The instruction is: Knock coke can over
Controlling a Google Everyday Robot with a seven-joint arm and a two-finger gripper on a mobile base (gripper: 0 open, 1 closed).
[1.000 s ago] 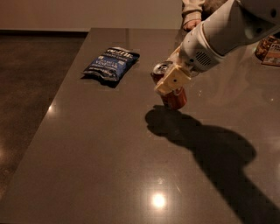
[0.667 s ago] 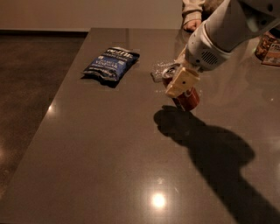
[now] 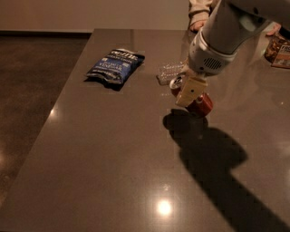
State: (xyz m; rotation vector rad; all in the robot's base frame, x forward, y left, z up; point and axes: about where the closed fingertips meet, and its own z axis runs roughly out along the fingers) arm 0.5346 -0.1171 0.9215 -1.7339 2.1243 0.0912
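The coke can [image 3: 202,104] is a small red can on the dark table [image 3: 113,149], right of centre. It leans far over, with its silver top [image 3: 176,82] pointing up and to the left and its red base toward the right. My gripper [image 3: 190,92] hangs from the white arm [image 3: 222,41] that comes in from the upper right. It is right on top of the can's middle and hides part of it. The arm's shadow falls on the table in front of the can.
A blue snack bag [image 3: 115,65] lies at the back left. A clear plastic bottle [image 3: 171,71] lies just behind the can. A brown packet [image 3: 280,47] sits at the right edge. A person's hand [image 3: 199,13] rests at the far edge. The table's left edge drops to the floor.
The gripper and the can have moved to the right and a little toward the front. The can now leans further over than before.
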